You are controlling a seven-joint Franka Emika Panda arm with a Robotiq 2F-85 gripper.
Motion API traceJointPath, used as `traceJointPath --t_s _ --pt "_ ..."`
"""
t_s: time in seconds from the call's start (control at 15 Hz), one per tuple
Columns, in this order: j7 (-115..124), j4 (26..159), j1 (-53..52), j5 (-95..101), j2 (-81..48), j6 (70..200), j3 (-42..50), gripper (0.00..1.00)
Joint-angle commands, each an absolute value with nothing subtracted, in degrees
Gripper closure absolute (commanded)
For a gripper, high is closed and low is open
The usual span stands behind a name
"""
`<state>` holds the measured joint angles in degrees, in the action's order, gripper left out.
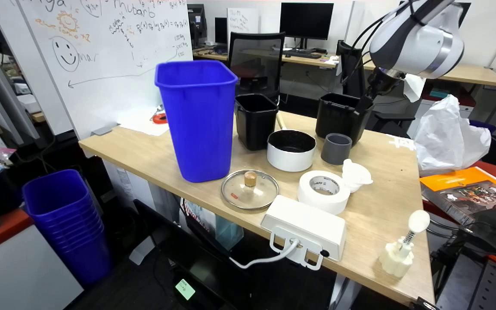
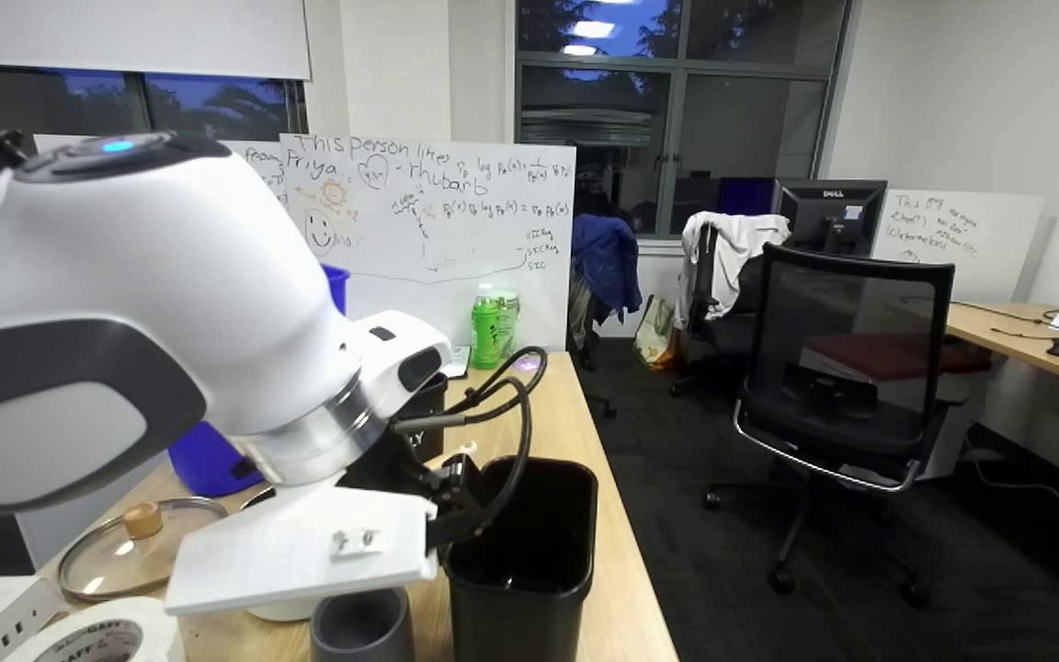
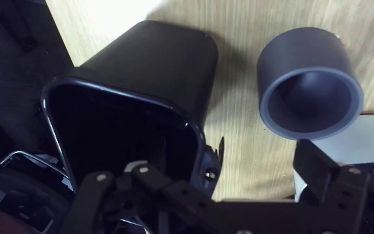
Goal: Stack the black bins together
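In an exterior view, a black bin (image 1: 333, 117) stands upright right of centre on the pale wooden desk (image 1: 385, 168); a second black bin (image 1: 256, 127) stands upright nearer the middle, well apart from it and just right of the tall blue bin (image 1: 198, 129). The white pot (image 1: 291, 160) sits between the two, a little lower in the frame. The claw (image 3: 232, 146) is at the rim of the right-hand bin, its fingers (image 3: 315, 167) spread wide with nothing gripped. In the wrist view, the left-of-frame finger shows against the dark mouth and the right-of-frame one is outside, at lower right; whether the inner one dips below the rim, I cannot tell. At upper right there, a strip of desk parts the grey cup (image 3: 302, 57) from that bin. In an exterior view, the white arm (image 2: 244, 276) hides most of the second black bin.
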<state>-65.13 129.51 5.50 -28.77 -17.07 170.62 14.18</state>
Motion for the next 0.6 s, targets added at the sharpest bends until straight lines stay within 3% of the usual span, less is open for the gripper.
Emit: traceJointPath --t_s 0.0,0.2,0.27,0.53 --pt "-68.2 126.3 8.7 -32.1 -22.0 174.5 11.1 0.00" --pt "-67.4 124.8 10.2 -32.7 -24.7 176.6 10.0 0.01" --pt "-67.2 124.3 10.7 -32.8 -25.4 177.3 9.5 0.20" --pt "-66.9 122.8 12.4 -32.8 -26.8 179.9 7.6 0.47"
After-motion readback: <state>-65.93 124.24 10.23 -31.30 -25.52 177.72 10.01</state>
